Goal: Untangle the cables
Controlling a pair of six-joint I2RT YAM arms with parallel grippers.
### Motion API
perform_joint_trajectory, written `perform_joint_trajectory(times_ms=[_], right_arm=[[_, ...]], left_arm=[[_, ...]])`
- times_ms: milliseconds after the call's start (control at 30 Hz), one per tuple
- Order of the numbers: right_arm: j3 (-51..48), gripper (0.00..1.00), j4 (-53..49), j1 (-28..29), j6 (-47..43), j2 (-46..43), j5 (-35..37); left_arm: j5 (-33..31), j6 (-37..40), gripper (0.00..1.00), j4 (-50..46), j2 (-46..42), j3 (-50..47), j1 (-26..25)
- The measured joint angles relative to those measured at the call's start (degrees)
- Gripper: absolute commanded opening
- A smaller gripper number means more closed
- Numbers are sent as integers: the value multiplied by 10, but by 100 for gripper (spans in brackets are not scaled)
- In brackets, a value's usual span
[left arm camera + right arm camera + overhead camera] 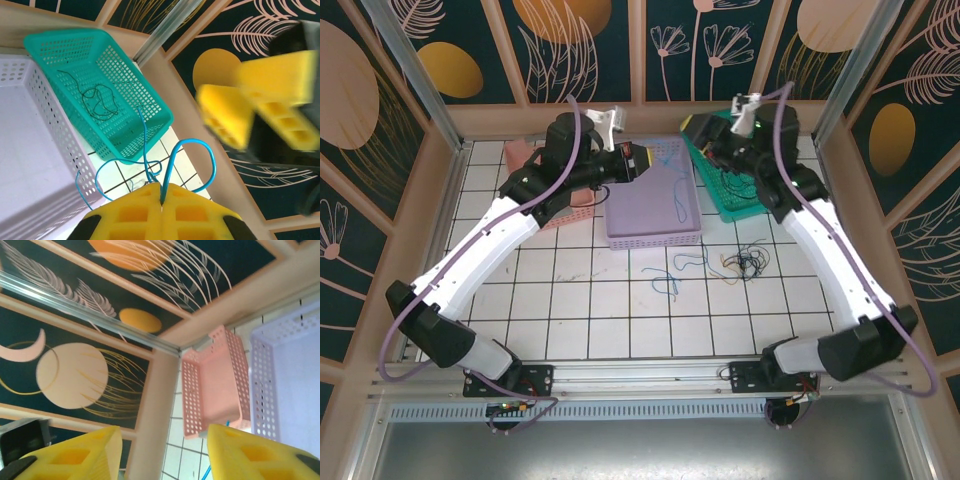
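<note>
- Looping up out of the L pincer [161, 192]: blue cable [193, 141], thin, curled in an open bow above the yellow pads [195, 215]. Pads are pressed together w/ the cable nipped in the seam btwn them.
- More of the blue cable trails down past the pads, by the near corner of the green basket [65, 36] and the wall of the lavender basket [30, 150]. Where its far end lies: can't tell.
- dark cable [100, 102]: loose squiggle on the floor of the green basket, apart from the blue one.
- Top view: tangled clump [750, 263] of dark + pale cables on the bench [570, 310], on the tiles in front of the green basket, close to the R arm.
- Loose blue strands [665, 283] lie near the clump on its L, in front of the lavender basket.
- One more thin blue strand [677, 195] shows over the R half of the lavender basket's floor. Can't tell if it's part of the clamped cable.
- L pincer sits over the back part of the lavender basket, mid-bench.
- R pincer [164, 440]: its pads stand well apart, nothing btwn them. It's at back R, above the green basket.
- pink basket [215, 385]: back L, just beside the lavender one. The baskets run pink, lavender, green along the back of the bench.
- Dark walls [410, 60] w/ leaf + circle pattern surround the bench.
</note>
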Motion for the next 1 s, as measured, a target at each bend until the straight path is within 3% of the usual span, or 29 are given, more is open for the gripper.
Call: perform_joint_trajectory(times_ms=[167,500,600,700,800,867,1000], right_arm=[[-27,40,-17,16,26,36,-6],[-37,1,22,15,82,36,-10],[-37,0,33,15,92,36,-8],[-36,0,40,15,102,36,2],[-22,0,40,14,108,36,18],[0,0,39,13,108,36,32],[47,0,53,5,108,35,52]], left_arm=[[4,0,0,1,0,2,0],[28,-3,0,10,0,-5,0],[33,-9,2,14,0,-10,0],[38,-18,38,27,0,-13,0],[38,-26,66,42,-2,-16,0],[24,-30,73,48,-9,-25,0],[-16,-48,74,62,-42,-67,2]])
